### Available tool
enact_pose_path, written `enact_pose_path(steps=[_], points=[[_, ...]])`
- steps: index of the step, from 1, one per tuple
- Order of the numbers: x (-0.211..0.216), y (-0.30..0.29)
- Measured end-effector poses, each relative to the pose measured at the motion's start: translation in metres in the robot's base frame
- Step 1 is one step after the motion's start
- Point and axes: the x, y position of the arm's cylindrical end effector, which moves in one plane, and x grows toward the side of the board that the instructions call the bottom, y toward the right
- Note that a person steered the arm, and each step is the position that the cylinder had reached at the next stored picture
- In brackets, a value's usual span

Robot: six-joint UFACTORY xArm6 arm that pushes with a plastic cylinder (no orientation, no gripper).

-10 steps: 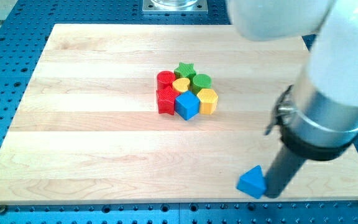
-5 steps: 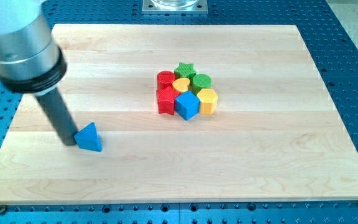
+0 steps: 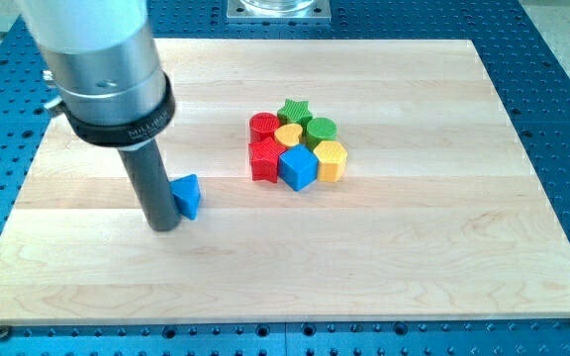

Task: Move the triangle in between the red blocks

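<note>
The blue triangle (image 3: 187,196) lies on the wooden board left of the block cluster. My tip (image 3: 165,226) rests on the board just left of and slightly below the triangle, touching or nearly touching its left side. The red cylinder (image 3: 262,126) and the red star-shaped block (image 3: 264,158) sit one above the other on the cluster's left edge, roughly 70 px to the right of the triangle.
The cluster also holds a green star (image 3: 294,110), a yellow heart (image 3: 288,134), a green cylinder (image 3: 321,130), a blue cube (image 3: 298,167) and a yellow hexagon (image 3: 331,160), all packed tight. The wooden board (image 3: 433,247) lies on a blue perforated table.
The blue triangle has moved right and up, from the lower left toward the cluster. My tip has followed it and stays at its left side.
</note>
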Motion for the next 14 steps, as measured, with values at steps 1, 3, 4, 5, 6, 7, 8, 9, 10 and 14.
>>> enact_pose_path(steps=[1, 3, 4, 5, 6, 7, 8, 9, 10, 14], points=[[0.006, 0.003], [-0.042, 0.016], [-0.013, 0.029], [-0.024, 0.047], [-0.038, 0.041], [-0.056, 0.045], [-0.069, 0.048], [-0.083, 0.012], [-0.100, 0.013], [-0.123, 0.003]])
